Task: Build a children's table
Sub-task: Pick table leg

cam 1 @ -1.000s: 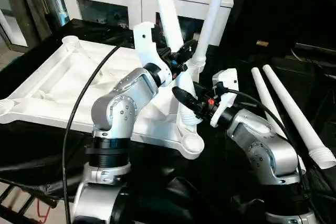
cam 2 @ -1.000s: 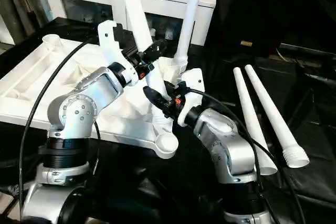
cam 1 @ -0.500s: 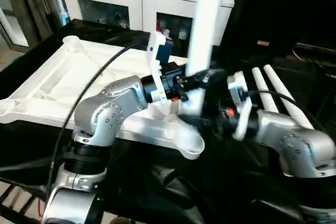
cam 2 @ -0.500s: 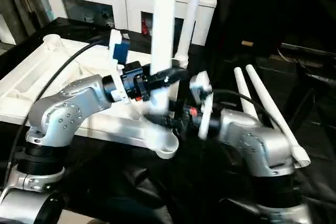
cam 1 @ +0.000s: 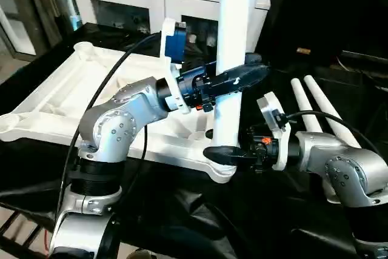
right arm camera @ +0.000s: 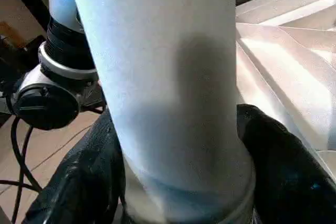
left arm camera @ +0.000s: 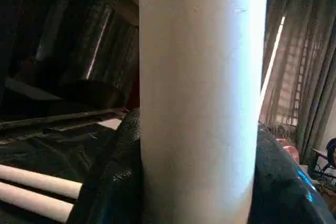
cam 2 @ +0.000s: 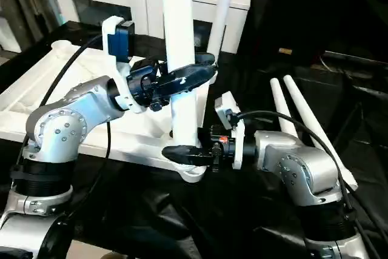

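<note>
**Two grippers steady one leg**

Two grippers hold one upright leg (cam 1: 230, 59) on the tabletop (cam 1: 66, 95): left gripper (cam 1: 242, 77) clamps mid-shaft, while below it right gripper (cam 1: 227, 153) hugs the base, apparently guiding it into the near corner socket (cam 1: 223, 171).

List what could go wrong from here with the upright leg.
1. The leg stands upright over the tabletop's near corner socket, clasped higher up by the left gripper and near its base by the right gripper. If not fully seated, it might tip once released.
2. Both grippers crowd the same tube, so uneven pulls may tilt it or jam it in the socket.
</note>
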